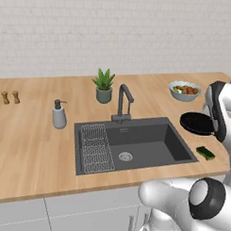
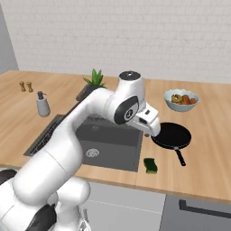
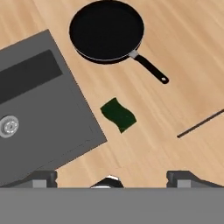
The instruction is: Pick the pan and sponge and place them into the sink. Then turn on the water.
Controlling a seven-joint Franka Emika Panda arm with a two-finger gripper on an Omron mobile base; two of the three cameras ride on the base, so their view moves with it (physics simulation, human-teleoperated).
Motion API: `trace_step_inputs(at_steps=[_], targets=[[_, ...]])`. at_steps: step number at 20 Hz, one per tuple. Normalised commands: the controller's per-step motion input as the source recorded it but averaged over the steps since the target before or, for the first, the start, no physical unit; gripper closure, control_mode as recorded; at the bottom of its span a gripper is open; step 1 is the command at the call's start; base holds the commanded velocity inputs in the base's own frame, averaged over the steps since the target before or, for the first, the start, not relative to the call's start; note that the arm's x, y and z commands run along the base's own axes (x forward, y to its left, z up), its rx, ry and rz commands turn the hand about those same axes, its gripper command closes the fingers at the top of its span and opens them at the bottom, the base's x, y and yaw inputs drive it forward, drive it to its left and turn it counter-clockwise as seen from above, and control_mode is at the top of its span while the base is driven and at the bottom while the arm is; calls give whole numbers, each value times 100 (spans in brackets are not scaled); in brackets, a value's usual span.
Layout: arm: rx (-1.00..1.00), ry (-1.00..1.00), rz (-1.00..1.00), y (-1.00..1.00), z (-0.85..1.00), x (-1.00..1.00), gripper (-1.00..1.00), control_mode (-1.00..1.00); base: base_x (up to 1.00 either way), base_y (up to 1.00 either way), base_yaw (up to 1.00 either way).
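Observation:
The round black pan [image 1: 196, 124] [image 2: 171, 135] [image 3: 106, 30] lies on the wooden counter right of the sink [image 1: 149, 142] [image 2: 113, 146] [image 3: 39, 113], its thin handle pointing toward the counter's front edge. The small green-topped sponge [image 1: 205, 152] [image 2: 150, 165] [image 3: 118, 114] lies near the sink's front right corner. My gripper [image 3: 113, 177] hangs high above the counter over the sponge and the basin's corner, open, with nothing between its fingers. In the left base view the arm hides part of the pan.
A dark gooseneck faucet [image 1: 123, 101] stands behind the basin and a wire rack [image 1: 95, 147] lies in its left part. A grey bowl of food [image 1: 184, 90] [image 2: 181, 99] sits behind the pan. A potted plant [image 1: 104, 85], soap dispenser [image 1: 59, 114] and two shakers [image 1: 10, 97] stand further left.

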Motion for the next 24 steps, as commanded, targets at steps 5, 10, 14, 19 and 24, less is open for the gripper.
trace_step_inputs(at_steps=[5, 10, 14, 19, 24], targets=[[0, 23, 1, -77, -67, 45, -100, -100, 0, 0, 0], [0, 21, 6, -47, -70, 84, -100, -100, 0, 0, 0], [4, 5, 11, -38, -38, 81, -100, -100, 0, 0, 0], [7, 7, 16, -26, -16, 35, -100, -100, 0, 0, 0], [2, 17, 13, -29, -39, 4, -100, -100, 0, 0, 0]])
